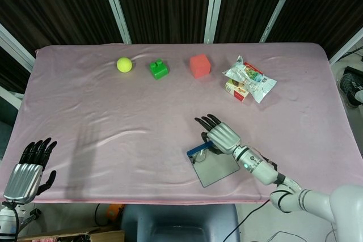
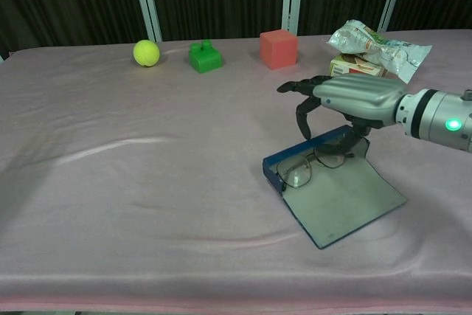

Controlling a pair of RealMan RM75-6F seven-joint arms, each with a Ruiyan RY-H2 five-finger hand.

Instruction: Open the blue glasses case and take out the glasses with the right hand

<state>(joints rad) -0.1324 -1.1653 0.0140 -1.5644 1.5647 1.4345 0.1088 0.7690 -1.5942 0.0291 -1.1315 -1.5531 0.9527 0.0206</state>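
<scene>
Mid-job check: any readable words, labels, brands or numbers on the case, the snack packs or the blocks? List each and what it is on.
None can be read.
Clear snack bag: coloured print, too blurred to read.
Box under the bag: small print on its side, too small to read.
Blue case, glasses, red cube, green block, ball: no visible text.
Right hand: only a green light on the wrist, no text.
</scene>
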